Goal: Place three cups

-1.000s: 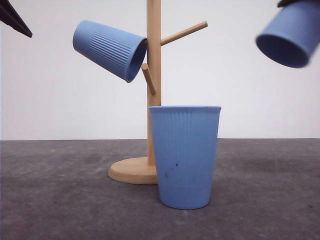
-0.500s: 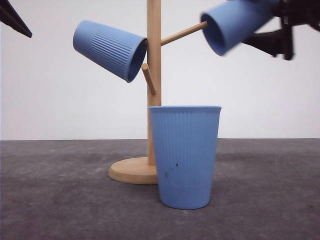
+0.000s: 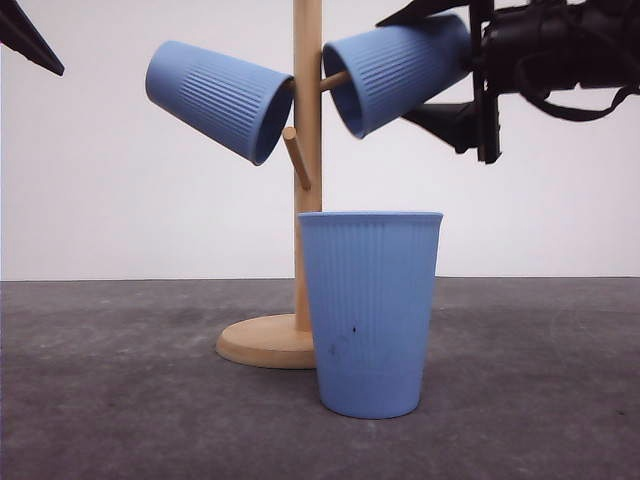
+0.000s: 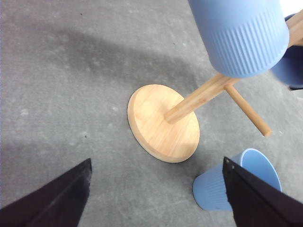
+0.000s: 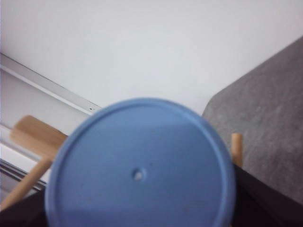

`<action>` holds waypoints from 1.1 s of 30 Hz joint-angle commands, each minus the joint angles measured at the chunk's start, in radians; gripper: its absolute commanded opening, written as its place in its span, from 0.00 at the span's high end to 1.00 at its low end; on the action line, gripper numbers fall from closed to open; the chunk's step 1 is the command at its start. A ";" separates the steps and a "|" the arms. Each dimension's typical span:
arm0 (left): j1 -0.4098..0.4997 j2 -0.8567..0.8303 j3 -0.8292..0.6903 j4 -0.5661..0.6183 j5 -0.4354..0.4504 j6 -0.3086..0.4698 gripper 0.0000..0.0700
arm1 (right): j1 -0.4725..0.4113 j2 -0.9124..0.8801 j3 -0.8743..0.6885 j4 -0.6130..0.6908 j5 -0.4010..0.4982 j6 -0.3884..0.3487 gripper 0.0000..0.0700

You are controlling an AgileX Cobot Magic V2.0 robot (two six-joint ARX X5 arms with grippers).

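Nearest you, the upright cup [image 3: 370, 312] stands mouth up on the grey table [image 3: 120, 400], hiding part of the wooden stand [image 3: 307, 150] and its base; behind, the hung cup [image 3: 218, 98] tilts mouth down-right on a peg; the held cup [image 3: 395, 70] lies nearly level, mouth over the right peg, clamped at its base end by your right gripper [image 3: 470, 75]; your left gripper [image 4: 156, 189] is spread wide, fingertips in view.

We are seeing a wooden pegged stand [image 3: 307, 150] standing upright on its round base [image 4: 163, 123], which is resting flat on the grey desk [image 3: 120, 400]. Behind it, a plain white wall [image 3: 120, 200] is filling the background.
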 commanded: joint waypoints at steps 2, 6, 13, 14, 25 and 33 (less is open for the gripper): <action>-0.001 0.004 0.007 0.009 0.000 0.011 0.27 | 0.010 0.021 0.010 0.015 0.010 -0.022 0.44; -0.001 0.004 0.007 0.009 0.000 0.011 0.27 | 0.010 0.023 0.010 0.002 0.011 -0.028 0.43; -0.001 0.004 0.007 0.010 0.000 0.011 0.27 | 0.011 0.023 0.010 -0.028 0.010 -0.059 0.39; -0.001 0.004 0.007 0.010 0.000 0.011 0.27 | 0.011 0.023 0.010 -0.028 0.010 -0.062 0.39; -0.001 0.004 0.007 0.010 -0.003 0.011 0.27 | 0.010 0.023 0.010 -0.055 -0.047 -0.076 0.26; -0.001 0.004 0.007 0.010 -0.006 0.011 0.27 | 0.009 0.023 0.010 -0.059 -0.071 -0.078 0.17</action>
